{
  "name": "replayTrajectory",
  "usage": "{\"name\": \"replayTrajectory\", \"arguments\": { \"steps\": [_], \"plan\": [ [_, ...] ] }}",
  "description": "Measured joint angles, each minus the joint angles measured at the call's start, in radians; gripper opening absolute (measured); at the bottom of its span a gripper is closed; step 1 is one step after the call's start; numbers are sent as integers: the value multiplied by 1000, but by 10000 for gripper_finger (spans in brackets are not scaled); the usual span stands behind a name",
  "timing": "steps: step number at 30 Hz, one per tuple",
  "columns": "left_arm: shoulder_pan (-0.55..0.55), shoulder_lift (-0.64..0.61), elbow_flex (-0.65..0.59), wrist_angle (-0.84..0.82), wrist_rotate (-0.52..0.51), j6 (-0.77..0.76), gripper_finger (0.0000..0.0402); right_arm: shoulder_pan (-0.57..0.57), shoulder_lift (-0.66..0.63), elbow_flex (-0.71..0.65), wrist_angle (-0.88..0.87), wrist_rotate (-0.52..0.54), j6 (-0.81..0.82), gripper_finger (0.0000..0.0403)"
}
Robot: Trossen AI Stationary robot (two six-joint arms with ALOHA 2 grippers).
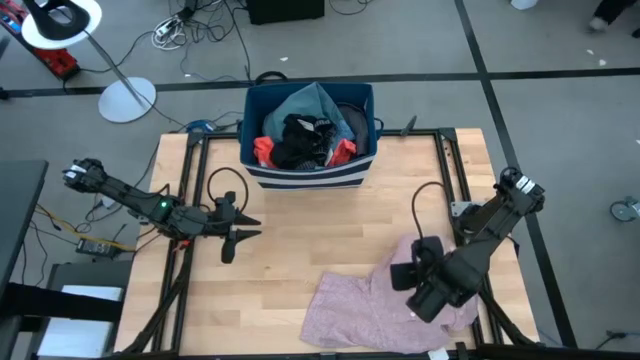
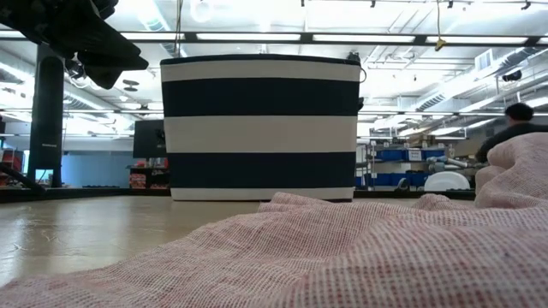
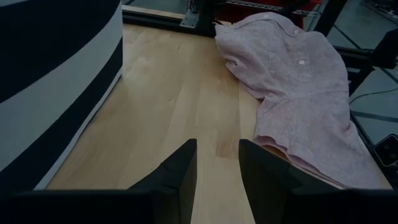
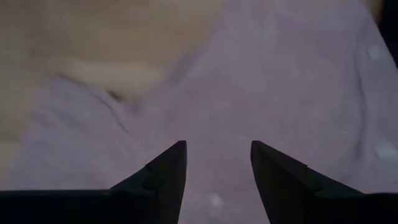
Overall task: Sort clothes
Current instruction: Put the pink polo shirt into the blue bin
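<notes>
- The pink shirt point(image 1: 375, 300) lies crumpled on the bench point(image 1: 300, 240) at its near right corner, reaching along the near edge toward the middle.
- The right hand point(image 4: 214, 180) hangs directly over the shirt's right part, fingers apart with only cloth showing between them; I judge it grips nothing yet.
- The shirt's long axis runs roughly along the near edge, its narrower part toward the middle, its bunched part under the right hand.
- The left hand point(image 1: 235, 232) waits well apart near the left edge, fingers parted and empty, pointing across the bench toward the shirt.
- The right arm is plainly nearer; its next move looks like a straight drop.
- Other clothes point(image 1: 305, 140) sit heaped in the striped bin point(image 1: 310, 178) at the far edge.
</notes>
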Motion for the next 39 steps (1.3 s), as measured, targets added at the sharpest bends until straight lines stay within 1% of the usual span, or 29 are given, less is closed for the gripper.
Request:
{"name": "replayTrajectory", "arguments": {
  "steps": [2,7,9,15,17,20,26,30,35,39],
  "plan": [
    [0,0,0,0,0,0,124,5,1,-18,-5,-41,4,179],
    [0,0,0,0,24,0,124,40,0,-50,-10,-52,-8,173],
    [0,0,0,-2,38,0,124,59,0,-60,-2,-72,-8,172],
    [0,0,0,-8,44,0,124,79,0,-94,47,-74,-7,172],
    [0,0,0,-9,44,0,124,76,0,-107,64,-71,-39,172],
    [0,0,0,-9,44,0,124,66,0,-135,107,-66,-199,173],
    [0,0,0,-8,44,0,124,32,0,-167,192,-148,-715,172],
    [0,0,0,-4,61,0,124,10,0,-193,189,-178,-989,172],
    [0,0,0,-4,78,0,124,-16,0,-264,196,-201,-1190,173],
    [0,0,0,-1,78,0,124,-19,0,-344,265,-202,-1320,184]
  ]
}}
